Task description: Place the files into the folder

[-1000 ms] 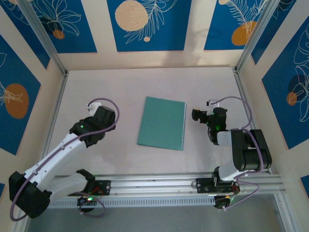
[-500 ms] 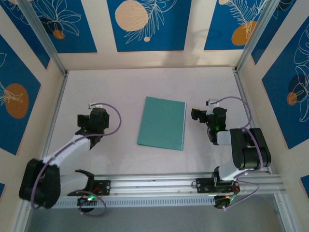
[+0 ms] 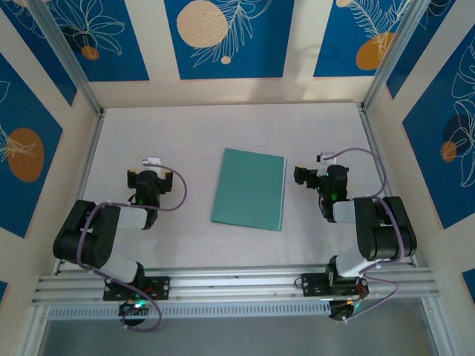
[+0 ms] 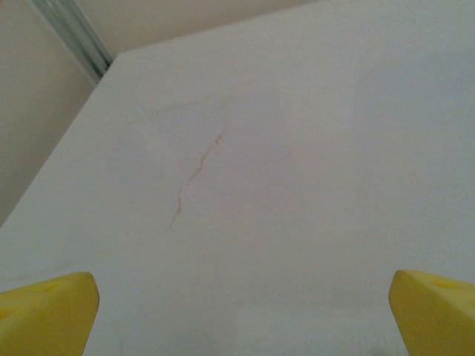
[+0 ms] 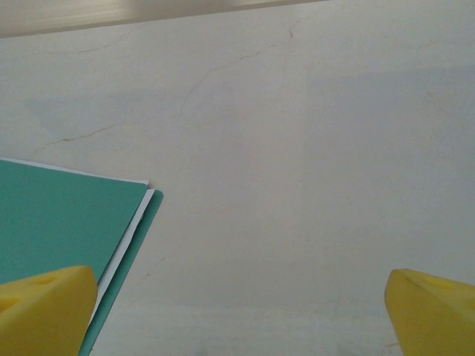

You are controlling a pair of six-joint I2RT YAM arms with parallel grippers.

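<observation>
Folder (image 3: 249, 190) is seen lying shut and flat near the middle of the table (image 3: 185, 126), between the two arms and slightly tilted, its near end swung a little to the left. Its teal upper leaf (image 5: 59, 222) is seen at the lower left of the right wrist view. At the corner there, a thin white sheet edge (image 5: 128, 236) is shown between the upper leaf and the lower leaf, which juts out just past it. No more of the files can be made out, and their number cannot be told.

The left gripper (image 3: 148, 176) is held left of the folder and well apart from it. Its yellow fingertips (image 4: 44, 311) are spread wide over bare table, with nothing between them. A thin reddish hairline mark (image 4: 197, 178) is seen on the surface ahead of it.

The right gripper (image 3: 310, 176) is held right of the folder, near its far right corner but not touching it. Its yellow fingertips (image 5: 44, 308) are likewise spread wide, and nothing is pinched. The left tip is seen above the folder's corner in the wrist view; contact cannot be told.
</observation>
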